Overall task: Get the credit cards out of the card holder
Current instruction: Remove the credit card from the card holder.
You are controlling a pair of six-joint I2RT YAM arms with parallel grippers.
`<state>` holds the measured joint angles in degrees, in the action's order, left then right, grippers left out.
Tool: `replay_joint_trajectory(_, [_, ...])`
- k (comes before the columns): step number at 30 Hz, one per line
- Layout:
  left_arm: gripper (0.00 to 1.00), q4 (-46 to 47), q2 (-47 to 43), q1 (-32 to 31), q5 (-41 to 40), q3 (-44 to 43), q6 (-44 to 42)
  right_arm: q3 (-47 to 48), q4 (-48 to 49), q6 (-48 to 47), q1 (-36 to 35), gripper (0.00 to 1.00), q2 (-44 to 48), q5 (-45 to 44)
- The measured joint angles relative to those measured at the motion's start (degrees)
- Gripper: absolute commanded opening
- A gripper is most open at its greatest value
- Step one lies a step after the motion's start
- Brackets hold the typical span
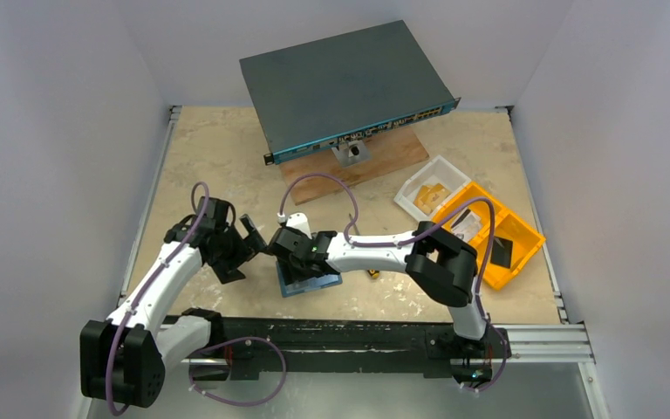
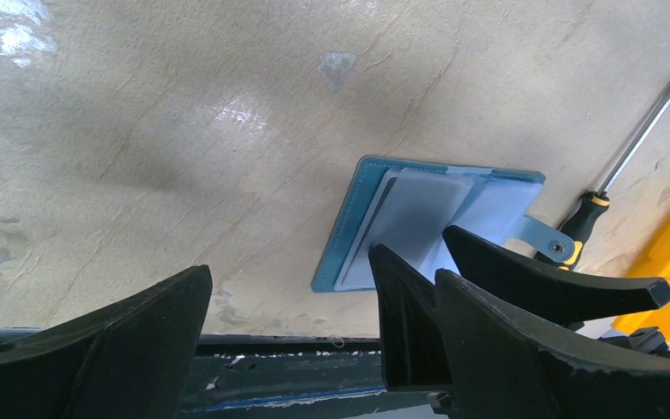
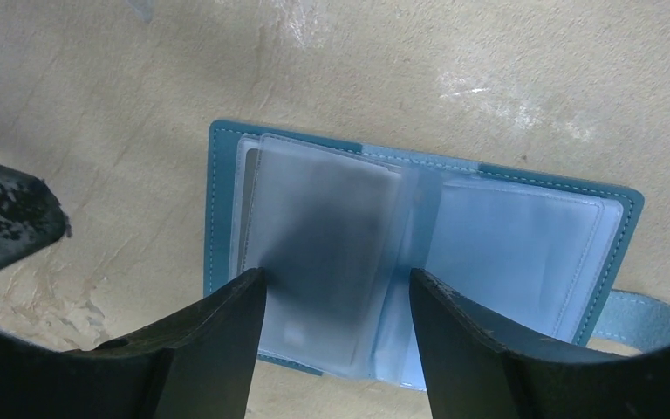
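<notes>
Card holder [image 3: 419, 253] is lying open and flat on the counter [image 1: 227, 175], just ahead of the arm bases. Its long axis is running left to right, and its clasp tab is pointing right toward a screwdriver [image 2: 581, 225]. Right end effector [image 3: 340, 279] is closing its partly open fingers astride the left clear sleeves, gripping nothing. Left end effector [image 2: 321, 275] is gaping, empty, just left of the holder.

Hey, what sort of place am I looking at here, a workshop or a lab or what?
Probably a robotics lab test cell: two arms on a rail at a table boxed in by white panels, with a network switch, yellow bin and screwdriver laid out.
</notes>
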<state>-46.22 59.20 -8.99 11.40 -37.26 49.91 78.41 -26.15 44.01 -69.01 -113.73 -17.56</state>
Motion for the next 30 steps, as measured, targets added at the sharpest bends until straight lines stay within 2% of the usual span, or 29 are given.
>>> replay_joint_trajectory(2, [1.00, 0.26, 0.02, 0.00, 0.24, 0.35, 0.00, 0.31, 0.15, 0.00, 0.00, 0.54, -0.37, 0.31])
replay_joint_trajectory(6, [1.00, 0.37, 0.04, 0.00, 0.66, 0.63, -0.02, 0.28, 0.50, 0.22, 0.02, 0.31, -0.37, 0.83])
replay_joint_trajectory(9, [1.00, 0.87, 0.04, 0.00, 1.11, 0.79, -0.07, -0.22, 1.49, 0.76, 0.35, 0.19, -0.37, 1.99])
replay_joint_trajectory(13, [1.00, 1.62, 0.09, 0.00, 2.03, 1.44, -0.59, -3.23, 4.66, 1.55, 2.01, 0.11, 1.01, 4.44])
replay_joint_trajectory(16, [0.94, 2.27, 0.26, -0.02, 3.39, 1.55, -1.40, -6.47, 8.04, 2.38, 4.00, 0.09, 2.58, 8.20])
replay_joint_trajectory(18, [0.87, 2.93, 0.26, -0.02, 4.48, 1.55, -1.73, -9.25, 11.19, 2.95, 5.57, 0.07, 3.74, 11.45])
replay_joint_trajectory(19, [0.80, 3.30, 0.26, -0.04, 4.92, 1.57, -1.90, -10.67, 12.94, 3.26, 6.45, 0.07, 4.33, 13.35])
replay_joint_trajectory(23, [0.48, 5.11, 0.48, -1.62, 6.62, 1.64, -2.75, -15.63, 20.31, 4.63, 9.84, 0.04, 5.42, 21.59])
replay_joint_trajectory(26, [0.18, 6.73, 1.77, -4.48, 7.50, 1.64, -2.78, -18.95, 26.73, 6.19, 12.13, 0.03, 5.35, 27.43])
replay_joint_trajectory(29, [0.02, 8.55, 4.59, -8.48, 7.74, 1.64, -2.40, -21.66, 31.91, 7.93, 13.90, 0.03, 5.05, 32.28])
replay_joint_trajectory(30, [0.00, 9.09, 5.53, -9.60, 7.72, 1.64, -2.27, -22.21, 33.20, 8.41, 14.34, 0.03, 4.85, 33.46])
